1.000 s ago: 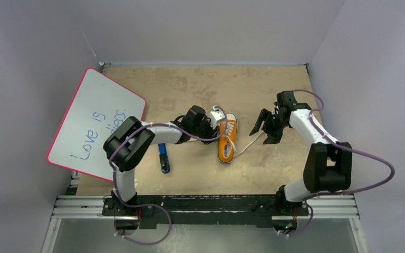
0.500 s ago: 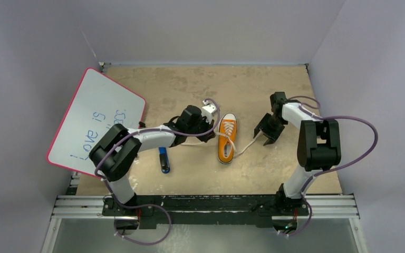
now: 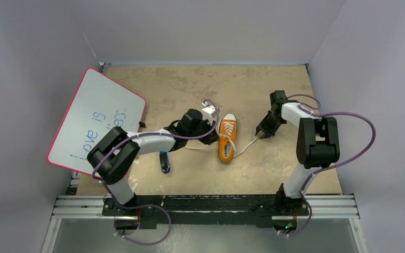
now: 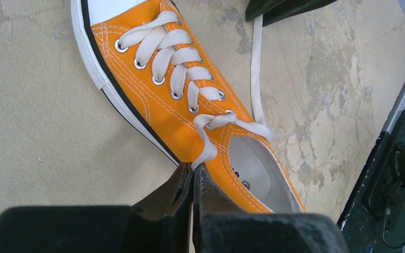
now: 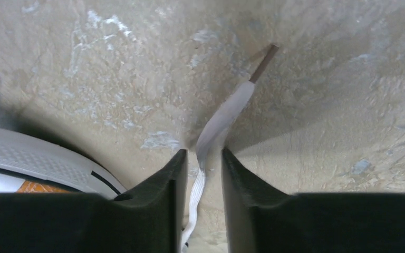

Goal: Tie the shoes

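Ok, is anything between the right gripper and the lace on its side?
Nothing visible. The right gripper straddles the right lace, which lies flat on the bare table, with a small gap between it and each finger.

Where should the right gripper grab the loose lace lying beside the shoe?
Take the lace on its flat stretch just short of the brown tip, from straight above: it lies flat on the table, so it can be pinched across its width.

orange shoe [image 3: 227,142], white laces [image 4: 175,39]
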`<state>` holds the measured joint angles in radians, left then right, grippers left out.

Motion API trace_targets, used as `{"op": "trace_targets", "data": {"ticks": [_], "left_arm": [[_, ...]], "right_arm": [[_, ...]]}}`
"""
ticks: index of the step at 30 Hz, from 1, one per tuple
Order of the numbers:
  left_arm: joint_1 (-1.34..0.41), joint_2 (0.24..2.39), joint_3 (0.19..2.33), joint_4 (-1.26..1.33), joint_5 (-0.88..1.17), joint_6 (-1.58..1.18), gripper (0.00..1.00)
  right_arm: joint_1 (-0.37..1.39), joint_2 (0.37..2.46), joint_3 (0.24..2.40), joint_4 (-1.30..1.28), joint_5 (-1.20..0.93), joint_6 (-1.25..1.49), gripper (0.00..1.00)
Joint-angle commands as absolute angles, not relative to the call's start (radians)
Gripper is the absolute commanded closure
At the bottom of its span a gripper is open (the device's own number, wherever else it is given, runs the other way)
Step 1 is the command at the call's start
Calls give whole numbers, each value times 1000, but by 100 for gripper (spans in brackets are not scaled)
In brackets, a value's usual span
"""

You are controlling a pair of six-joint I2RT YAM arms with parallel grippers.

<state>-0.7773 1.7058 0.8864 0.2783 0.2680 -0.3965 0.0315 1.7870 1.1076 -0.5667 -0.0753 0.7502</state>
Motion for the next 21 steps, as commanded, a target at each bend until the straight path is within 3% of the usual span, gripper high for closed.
{"op": "trace_targets", "data": {"ticks": [1,2,5,10,17,21], "left_arm": [[-777,1667,944,292,295,-348,100],[-776,1667,945,286,306,-329,100],[-777,1648,940,267,318,-268,100],[-778,1620,903,321,332,-170,100],[-778,1634,918,329,289,-88,100],[-781,1634,863,435,277,-91,100]], "right_arm": [[31,1755,1063,-543,-59,796,85],[31,1750,1070,-543,-55,782,100],[30,1701,1113,-557,-106,738,100],[29,1554,1159,-422,-414,625,100],[83,1504,1088,13,-669,998,100],[138,1581,1200,27,-710,1011,100]]}}
